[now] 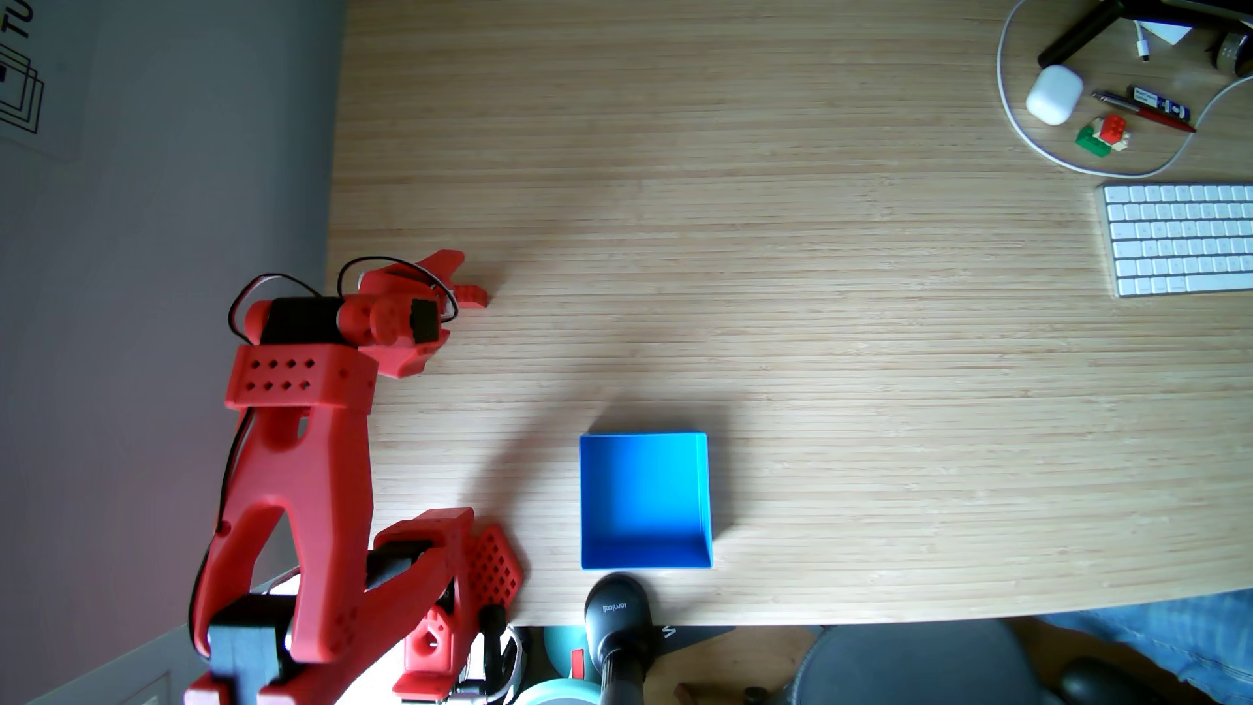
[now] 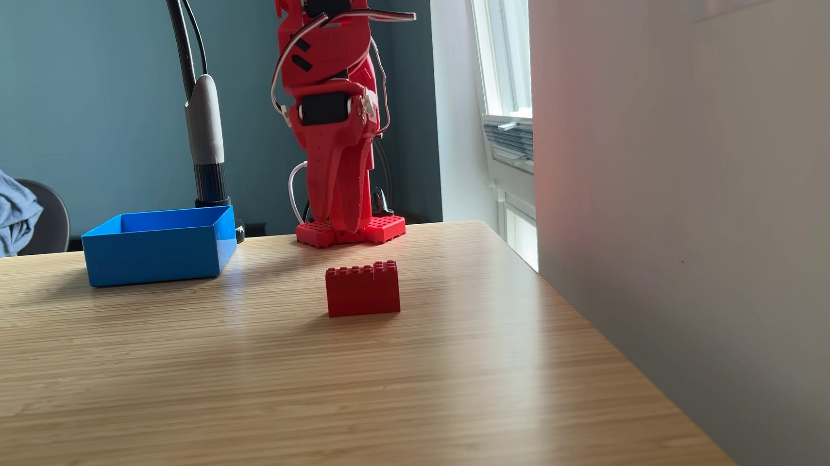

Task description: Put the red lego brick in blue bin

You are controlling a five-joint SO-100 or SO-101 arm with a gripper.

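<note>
Brick: red lego brick (image 2: 362,289) upright, studs up, long axis across the low fixed view.
Bin: blue bin (image 2: 158,247), smooth plastic.
Pincer: gripper (image 1: 434,312) spread, can't tell.

One fixed view looks straight down on the table (image 1: 813,339); another sits low at table level, facing the arm (image 2: 333,102). Both share the blue bin (image 1: 643,500).

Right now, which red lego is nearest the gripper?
The all-red stepped brick, lying just beside the gripper; the other red brick sits stacked on green and white by the keyboard.

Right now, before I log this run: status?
Gripper clear of brick, jaws unclear. Red lego brick on table, outside blue bin. Nothing between them.
</note>
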